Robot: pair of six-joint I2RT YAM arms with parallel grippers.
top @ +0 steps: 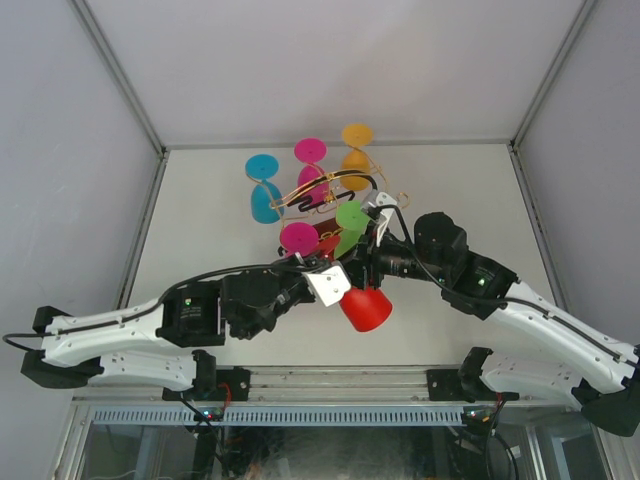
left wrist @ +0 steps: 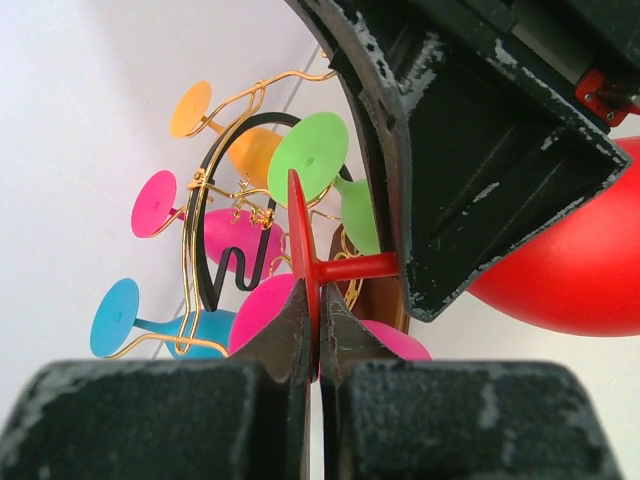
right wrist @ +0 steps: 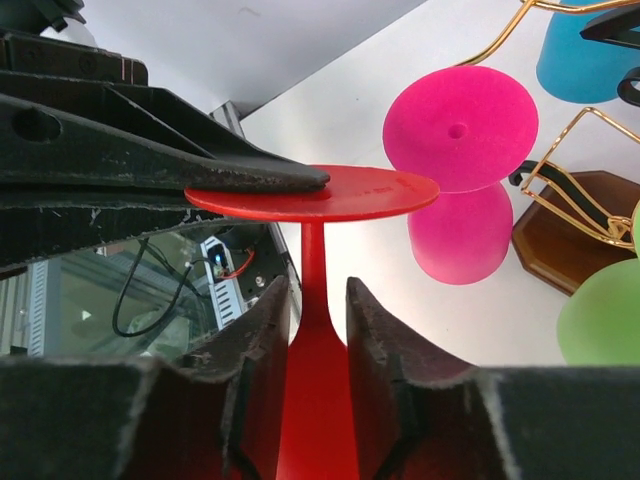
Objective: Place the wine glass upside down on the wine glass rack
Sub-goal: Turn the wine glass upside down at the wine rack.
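The red wine glass (top: 366,308) hangs sideways in the air in front of the wine glass rack (top: 330,185). My left gripper (left wrist: 318,300) is shut on the rim of its flat foot (left wrist: 300,235). My right gripper (right wrist: 318,295) straddles the thin stem (right wrist: 313,260), open, with a gap showing on each side. The red bowl (left wrist: 570,270) bulges out behind the right gripper's finger (left wrist: 470,180). The rack's gold wire and black band (left wrist: 205,230) stand just beyond the glass, and its dark brown base (right wrist: 560,235) shows at the right.
Several coloured glasses hang foot-up on the rack: blue (top: 264,190), pink (top: 310,160), orange (top: 356,145), green (top: 350,225) and a second pink (top: 298,238). White walls close in the table at the back and sides.
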